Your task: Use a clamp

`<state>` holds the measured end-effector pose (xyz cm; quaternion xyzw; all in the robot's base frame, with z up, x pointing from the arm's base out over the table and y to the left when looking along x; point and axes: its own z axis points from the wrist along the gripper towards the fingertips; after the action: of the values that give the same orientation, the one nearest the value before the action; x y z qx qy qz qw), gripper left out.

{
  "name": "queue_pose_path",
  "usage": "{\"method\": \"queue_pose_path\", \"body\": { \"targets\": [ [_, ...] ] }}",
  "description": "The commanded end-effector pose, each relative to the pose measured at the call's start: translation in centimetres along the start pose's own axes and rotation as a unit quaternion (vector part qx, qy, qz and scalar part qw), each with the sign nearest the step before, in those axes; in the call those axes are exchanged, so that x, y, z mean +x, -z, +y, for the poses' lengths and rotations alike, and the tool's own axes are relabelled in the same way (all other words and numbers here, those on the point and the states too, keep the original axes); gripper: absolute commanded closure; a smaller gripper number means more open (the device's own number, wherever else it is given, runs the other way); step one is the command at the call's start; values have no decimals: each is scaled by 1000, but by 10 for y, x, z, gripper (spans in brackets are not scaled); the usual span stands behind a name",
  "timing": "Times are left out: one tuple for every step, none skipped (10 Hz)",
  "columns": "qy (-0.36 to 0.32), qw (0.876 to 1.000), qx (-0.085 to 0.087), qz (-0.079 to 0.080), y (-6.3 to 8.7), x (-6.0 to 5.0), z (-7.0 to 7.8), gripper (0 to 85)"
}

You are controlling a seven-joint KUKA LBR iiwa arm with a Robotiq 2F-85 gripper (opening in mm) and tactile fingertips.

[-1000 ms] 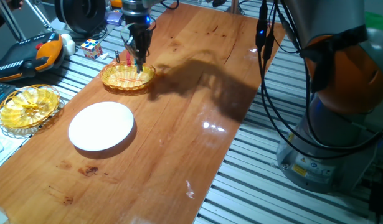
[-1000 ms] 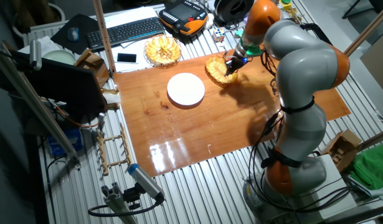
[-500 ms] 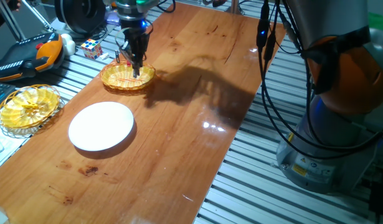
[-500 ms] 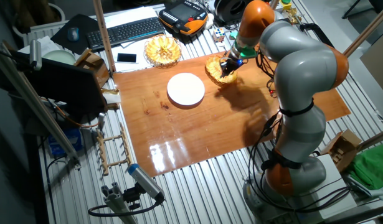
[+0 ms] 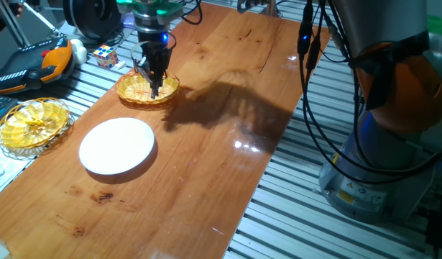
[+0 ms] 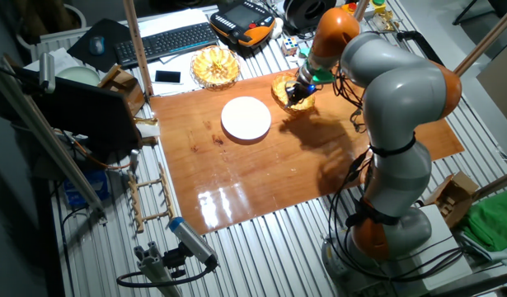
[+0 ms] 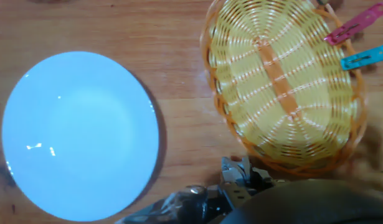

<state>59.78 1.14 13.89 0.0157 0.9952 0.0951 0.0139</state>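
My gripper [image 5: 153, 85] hangs over the near rim of a small yellow wicker basket [image 5: 136, 94]; the other fixed view [image 6: 297, 91] shows it there too. In the hand view the fingertips [image 7: 244, 182] are closed on a small pale grey clamp [image 7: 233, 170], just outside the basket's rim [image 7: 219, 118]. A pink-red peg [image 7: 350, 28] and a teal peg [image 7: 365, 57] are clipped to the basket's far rim. A white plate [image 7: 76, 134] lies left of the basket, and it also shows in both fixed views [image 5: 118, 146].
A second yellow wicker basket [image 5: 32, 122] stands off the wooden table's left edge, by a Rubik's cube [image 5: 106, 55] and an orange-black pendant [image 5: 34, 61]. A keyboard [image 6: 166, 40] lies behind. The arm's base [image 5: 382, 165] stands at the right.
The gripper has moved from over the middle of the small basket to its rim on the plate's side. The plate and baskets have not moved.
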Motion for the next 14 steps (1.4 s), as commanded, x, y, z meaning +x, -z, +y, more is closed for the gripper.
{"method": "queue_pose_path", "body": {
  "targets": [
    [-2,1000,-3,-1,-1,0,1,843],
    [-6,1000,-5,-1,-1,0,1,843],
    [-3,1000,1,0,-1,0,1,843],
    [4,1000,8,0,-1,0,1,843],
    [10,1000,11,-3,-1,0,1,843],
    [5,1000,13,-3,-1,0,1,843],
    [1,1000,9,-6,-1,0,1,843],
    [1,1000,1,-7,-1,0,1,843],
    [-4,1000,-4,-3,-2,1,2,843],
    [-9,1000,-9,-3,-5,3,6,843],
    [-13,1000,-9,-3,-8,2,11,843],
    [-15,1000,-12,-3,-11,2,17,843],
    [-15,1000,-18,-2,-13,1,21,843],
    [-14,1000,-26,-2,-15,0,24,843]
  ]
}}
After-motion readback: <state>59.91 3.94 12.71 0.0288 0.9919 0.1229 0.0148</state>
